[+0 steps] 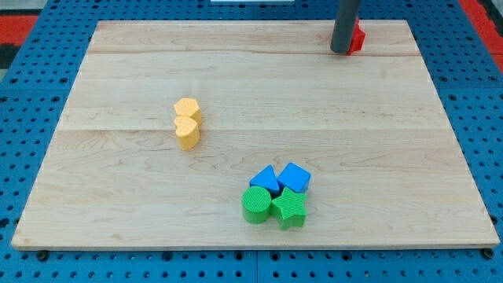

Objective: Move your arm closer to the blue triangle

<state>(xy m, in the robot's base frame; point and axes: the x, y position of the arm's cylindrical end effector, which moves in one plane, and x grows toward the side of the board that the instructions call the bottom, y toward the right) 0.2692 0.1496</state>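
While the rod stands at the view's top right, my tip (341, 52) rests on the wooden board (118, 204) just beside a red block (357, 37), which shows only partly from behind the rod on its right side, so its shape cannot be made out. The arm carries no gripper, only this straight dark rod, and it has hold of nothing. The blue triangle (266, 180) lies well apart from my tip, down in the lower middle of the board, in a tight cluster of 4 blocks. Just to its right, touching it, sits a blue cube (295, 177). Below the blue triangle is a green cylinder (255, 204), and to the right of that, below the blue cube, is a green star (289, 208); all 4 are pressed close together. Toward the view's left, near the middle of the board and apart from the cluster, 2 yellow blocks stand touching one another: a yellow hexagon-like block (188, 109) above and a yellow heart (187, 132) below. The board lies on a blue perforated surface (31, 94).
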